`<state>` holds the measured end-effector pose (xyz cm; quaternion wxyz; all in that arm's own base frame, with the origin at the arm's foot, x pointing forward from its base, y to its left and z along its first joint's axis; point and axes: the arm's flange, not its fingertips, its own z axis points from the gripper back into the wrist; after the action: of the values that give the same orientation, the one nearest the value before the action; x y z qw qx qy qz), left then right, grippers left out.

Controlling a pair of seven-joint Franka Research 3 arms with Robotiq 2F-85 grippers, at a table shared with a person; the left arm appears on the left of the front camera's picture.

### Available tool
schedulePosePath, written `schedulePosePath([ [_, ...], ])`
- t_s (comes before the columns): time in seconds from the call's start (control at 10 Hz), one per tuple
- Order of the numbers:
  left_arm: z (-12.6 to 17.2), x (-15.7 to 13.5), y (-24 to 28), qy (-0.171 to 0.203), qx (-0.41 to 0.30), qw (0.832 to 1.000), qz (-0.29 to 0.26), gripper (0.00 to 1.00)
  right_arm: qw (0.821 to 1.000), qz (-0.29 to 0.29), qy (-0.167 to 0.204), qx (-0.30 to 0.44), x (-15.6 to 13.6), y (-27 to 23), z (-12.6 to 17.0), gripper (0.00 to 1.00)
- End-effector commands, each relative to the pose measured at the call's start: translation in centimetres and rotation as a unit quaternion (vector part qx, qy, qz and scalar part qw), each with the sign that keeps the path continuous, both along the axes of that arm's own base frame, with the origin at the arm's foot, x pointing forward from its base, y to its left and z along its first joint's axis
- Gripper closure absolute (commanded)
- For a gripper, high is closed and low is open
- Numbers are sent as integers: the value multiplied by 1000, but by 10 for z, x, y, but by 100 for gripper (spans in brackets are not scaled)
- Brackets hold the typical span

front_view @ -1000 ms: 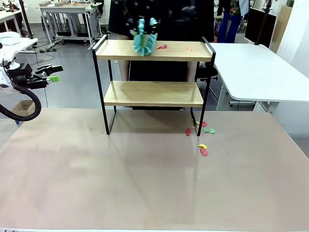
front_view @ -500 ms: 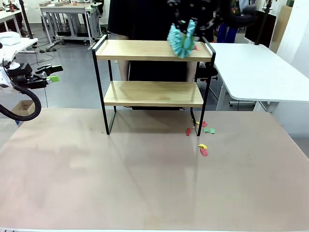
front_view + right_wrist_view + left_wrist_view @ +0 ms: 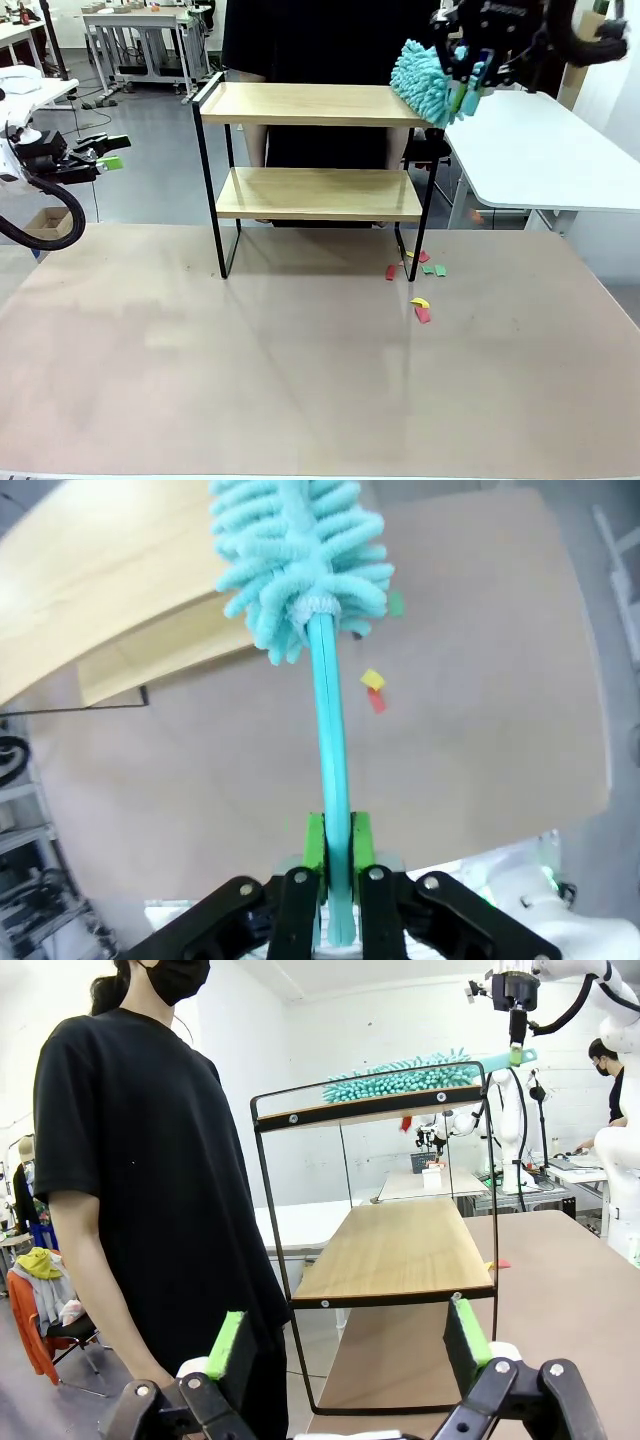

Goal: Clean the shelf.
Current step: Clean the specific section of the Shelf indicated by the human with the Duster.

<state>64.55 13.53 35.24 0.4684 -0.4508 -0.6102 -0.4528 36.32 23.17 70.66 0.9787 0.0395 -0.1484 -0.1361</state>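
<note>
The shelf [image 3: 310, 103] stands mid-table, its two wooden boards bare. At its right end my right gripper [image 3: 469, 88] is shut on the teal handle of a fluffy teal duster [image 3: 420, 80], whose head hangs over the top board's right end rail. In the right wrist view the gripper [image 3: 337, 845] clamps the handle, and the duster head [image 3: 300, 550] lies past the shelf board [image 3: 100, 570]. My left gripper [image 3: 110, 152] hovers open far to the left, off the table. In its own view the left gripper [image 3: 348, 1340] looks along the shelf [image 3: 400, 1250] at the duster [image 3: 400, 1075].
Coloured paper scraps [image 3: 420, 270] lie on the brown table by the shelf's right leg, with two more [image 3: 420, 308] nearer me. A person in black [image 3: 320, 40] stands behind the shelf. A white table [image 3: 530, 150] adjoins at the right.
My right gripper swept the duster rightwards along the top board to its right end. The red and orange scraps on that board are gone. The left arm stayed still.
</note>
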Motion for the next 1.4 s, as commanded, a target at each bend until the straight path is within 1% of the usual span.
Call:
schedulePosePath([
  [0.0, 2, -2, 0, -4, -1, 1000, 2, 0, 998, 16, -44, -31, -20, -9, 12, 87],
  [0.2, 2, -2, 0, -4, -1, 1000, 2, 0, 997, 37, -73, -18, -31, 2, 24, 87],
  [0.5, 2, -2, 0, -4, -1, 1000, 2, 0, 992, 70, -98, 25, -39, 3, 36, 87],
  [0.7, 2, -2, 0, -4, -1, 1000, 2, 0, 978, 160, -99, 86, -44, -10, 44, 87],
  [0.9, 2, -2, 0, -4, -1, 1000, 2, 0, 941, 293, -89, 145, -52, -22, 52, 87],
  [1.1, 2, -2, 0, -4, -1, 1000, 2, 0, 891, 417, -59, 170, -61, -22, 53, 87],
  [1.2, 2, -2, 0, -4, -1, 1000, 2, 0, 864, 474, -26, 170, -64, -19, 49, 87],
  [1.3, 2, -2, 0, -4, -1, 1000, 2, 0, 845, 510, 13, 160, -66, -17, 42, 87],
])
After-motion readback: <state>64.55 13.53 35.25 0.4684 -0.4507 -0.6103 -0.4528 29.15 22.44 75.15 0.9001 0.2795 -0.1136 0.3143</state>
